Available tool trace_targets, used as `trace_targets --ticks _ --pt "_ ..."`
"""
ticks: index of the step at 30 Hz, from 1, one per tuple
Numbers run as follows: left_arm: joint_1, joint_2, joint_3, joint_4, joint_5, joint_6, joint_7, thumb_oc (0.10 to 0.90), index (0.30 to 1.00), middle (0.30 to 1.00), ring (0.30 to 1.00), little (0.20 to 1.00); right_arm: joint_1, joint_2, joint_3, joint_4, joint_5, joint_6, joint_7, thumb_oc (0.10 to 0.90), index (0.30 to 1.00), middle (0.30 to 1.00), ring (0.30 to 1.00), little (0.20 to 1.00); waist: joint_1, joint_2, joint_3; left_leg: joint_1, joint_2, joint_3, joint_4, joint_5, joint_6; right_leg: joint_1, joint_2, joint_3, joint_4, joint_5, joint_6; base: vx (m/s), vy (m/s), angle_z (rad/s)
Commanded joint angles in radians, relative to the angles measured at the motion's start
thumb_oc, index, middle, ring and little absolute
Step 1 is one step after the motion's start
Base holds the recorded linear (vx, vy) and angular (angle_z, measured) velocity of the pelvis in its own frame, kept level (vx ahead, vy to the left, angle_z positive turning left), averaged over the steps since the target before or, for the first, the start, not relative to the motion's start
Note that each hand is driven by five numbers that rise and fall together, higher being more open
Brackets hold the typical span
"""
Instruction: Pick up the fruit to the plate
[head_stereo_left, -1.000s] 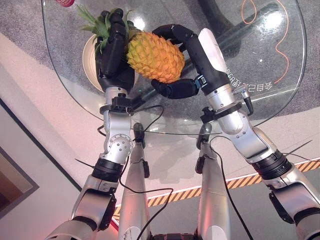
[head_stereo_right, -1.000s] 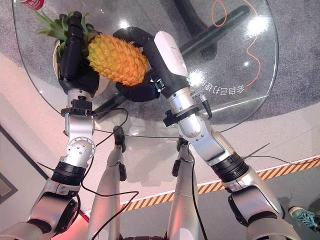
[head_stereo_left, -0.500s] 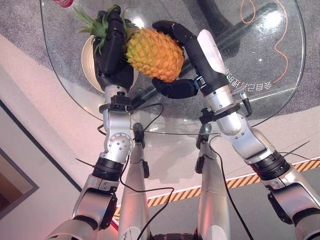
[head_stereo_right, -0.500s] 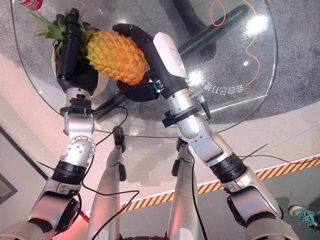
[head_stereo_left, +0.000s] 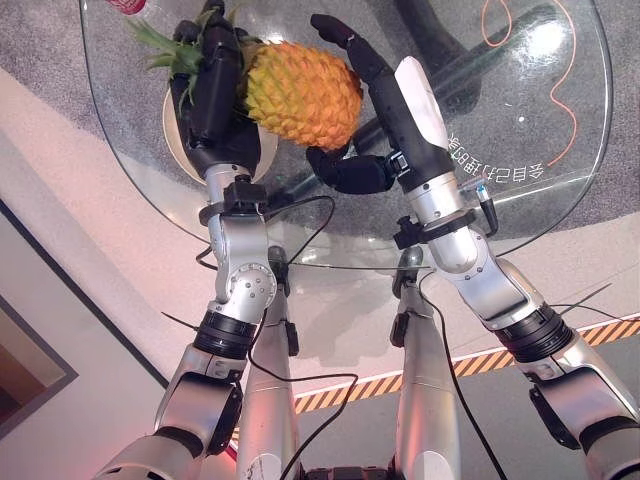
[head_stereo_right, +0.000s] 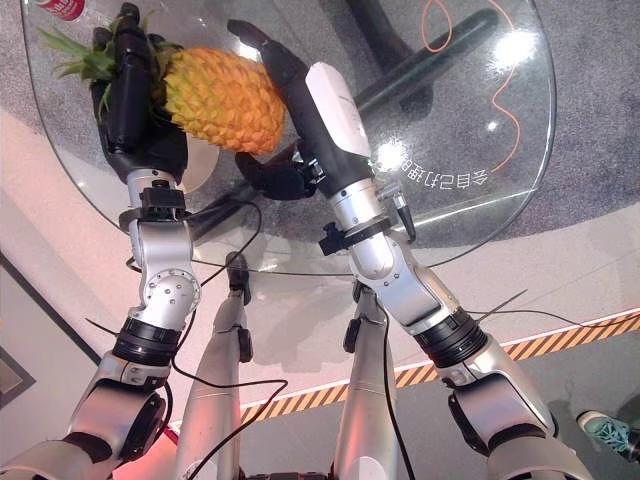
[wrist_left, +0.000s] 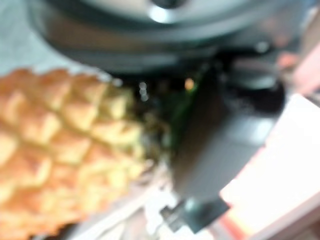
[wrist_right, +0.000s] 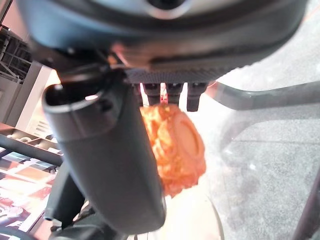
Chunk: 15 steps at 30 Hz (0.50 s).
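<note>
Overhead, pineapple (head_stereo_left: 300, 92) gripped by left hand (head_stereo_left: 208, 95) — right hand (head_stereo_left: 385, 110) splayed beside, plate (head_stereo_left: 176, 135) beneath

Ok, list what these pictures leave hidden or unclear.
- Plate: mostly covered by the left hand and pineapple in both eye views.
- Pineapple's crown: blurred in the left wrist view.
- Red thing at the table's far edge: cut off by the frame, unidentifiable.

Both eye views from head, facing down on glass surface (head_stereo_left: 520, 120), sharing same scene, slightly offset sideways. Each wrist view very near, along own hand, toward pineapple (wrist_right: 175, 147).
</note>
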Motion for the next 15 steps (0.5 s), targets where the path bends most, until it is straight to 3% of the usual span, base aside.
trace_targets --ticks 1,15 --pt "-0.078 0.05 0.058 -0.151 0.171 -0.145 0.042 0.1 0.3 0.3 0.3 0.2 -0.093 0.008 -0.106 -0.108 -0.029 -0.068 -0.097 0.8 0.9 0.9 0.9 0.9 0.014 -0.018 -0.021 -0.006 -0.048 0.004 0.044 -0.048 0.023 0.059 0.043 -0.049 -0.115 0.05 -0.007 0.0 0.0 0.0" --pt "-0.09 0.064 0.096 -0.138 0.334 -0.205 0.17 0.1 0.3 0.3 0.3 0.2 -0.085 -0.003 -0.132 -0.081 -0.044 -0.063 -0.157 0.8 0.9 0.9 0.9 0.9 0.013 -0.019 -0.021 -0.009 -0.045 0.002 0.045 -0.047 0.019 0.054 0.046 -0.046 -0.108 0.045 -0.01 0.0 0.0 0.0"
